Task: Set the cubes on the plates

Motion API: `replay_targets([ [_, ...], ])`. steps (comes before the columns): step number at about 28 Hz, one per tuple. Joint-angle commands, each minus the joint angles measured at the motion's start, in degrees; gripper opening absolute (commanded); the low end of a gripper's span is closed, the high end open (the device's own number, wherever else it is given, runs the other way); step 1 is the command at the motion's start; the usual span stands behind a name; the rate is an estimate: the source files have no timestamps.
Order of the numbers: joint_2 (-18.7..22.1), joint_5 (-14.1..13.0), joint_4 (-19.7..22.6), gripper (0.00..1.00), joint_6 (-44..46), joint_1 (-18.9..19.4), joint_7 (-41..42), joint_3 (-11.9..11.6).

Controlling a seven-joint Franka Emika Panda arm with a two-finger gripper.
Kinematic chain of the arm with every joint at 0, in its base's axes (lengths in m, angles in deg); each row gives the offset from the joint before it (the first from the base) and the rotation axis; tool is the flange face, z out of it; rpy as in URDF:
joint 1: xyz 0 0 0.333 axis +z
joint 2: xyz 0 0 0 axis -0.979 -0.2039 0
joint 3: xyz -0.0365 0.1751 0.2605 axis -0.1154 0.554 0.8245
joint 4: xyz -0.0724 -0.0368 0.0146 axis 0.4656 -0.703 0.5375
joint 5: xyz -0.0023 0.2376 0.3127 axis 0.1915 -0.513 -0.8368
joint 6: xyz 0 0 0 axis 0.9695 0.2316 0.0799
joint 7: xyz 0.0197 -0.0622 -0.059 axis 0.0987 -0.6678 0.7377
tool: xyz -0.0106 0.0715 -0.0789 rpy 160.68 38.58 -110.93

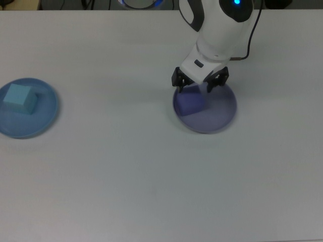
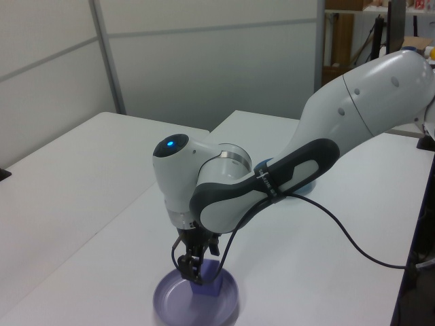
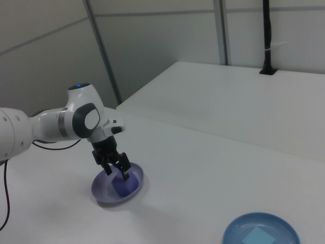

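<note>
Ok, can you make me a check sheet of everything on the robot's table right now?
Surface: white table, bare apart from the job's things.
Job's things: purple cube lies in the lavender plate; cyan cube lies in the blue plate.
Clutter: nothing seen.
Gripper: gripper open, just above the purple cube, holding nothing.
Cables: black cable runs along the arm.
Surroundings: grey wall panels; black pole.

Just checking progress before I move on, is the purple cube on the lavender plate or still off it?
On it. The purple cube sits inside the lavender plate's rim, with the open gripper just above.
</note>
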Motion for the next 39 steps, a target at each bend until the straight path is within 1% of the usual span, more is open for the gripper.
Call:
replay_targets([
  [1, 1.0, 1.3, -1.3, 1.00, 0.2, 0.3, -1.2, -0.1],
  [6, 5.5, 0.7, -1.8, 1.00, 0.8, -0.9, -1.2, -0.6],
  [7, 7.5, 0.6, -1.8, 1.00, 2.3, -2.3, -1.0, -0.7],
  [10, 10.4, 0.5, -1.8, 1.00, 5.3, -5.2, 0.3, -0.8],
  [12, 12.6, 0.3, -2.6, 1.00, 7.6, -7.5, 3.8, -1.3],
  [14, 13.6, -0.3, -3.4, 1.00, 10.3, -8.6, 6.5, -2.4],
  [16, 14.2, -2.2, -4.4, 1.00, 13.0, -8.8, 9.1, -3.8],
  [17, 15.1, -4.4, -5.2, 1.00, 14.8, -8.8, 11.7, -5.6],
  [18, 15.8, -5.5, -5.3, 1.00, 15.5, -8.8, 12.9, -6.7],
  [20, 16.9, -7.2, -5.4, 1.00, 16.2, -8.8, 14.9, -8.5],
  [22, 18.1, -8.2, -5.4, 1.00, 17.7, -8.8, 16.8, -10.3],
  [26, 18.5, -8.2, -5.7, 1.00, 18.7, -9.6, 17.0, -11.6],
  [27, 18.4, -8.2, -7.5, 1.00, 18.9, -10.0, 17.0, -11.9],
  [28, 18.3, -8.2, -8.1, 1.00, 18.9, -10.4, 17.1, -12.1],
  [31, 17.9, -8.3, -8.7, 1.00, 18.7, -11.2, 17.3, -12.2],
  [33, 18.0, -8.8, -8.7, 1.00, 18.7, -11.5, 17.7, -12.1],
  [37, 17.9, -11.2, -8.6, 1.00, 18.7, -11.6, 17.9, -12.1],
  [39, 17.8, -11.3, -8.6, 1.00, 18.7, -11.7, 17.9, -12.1],
])
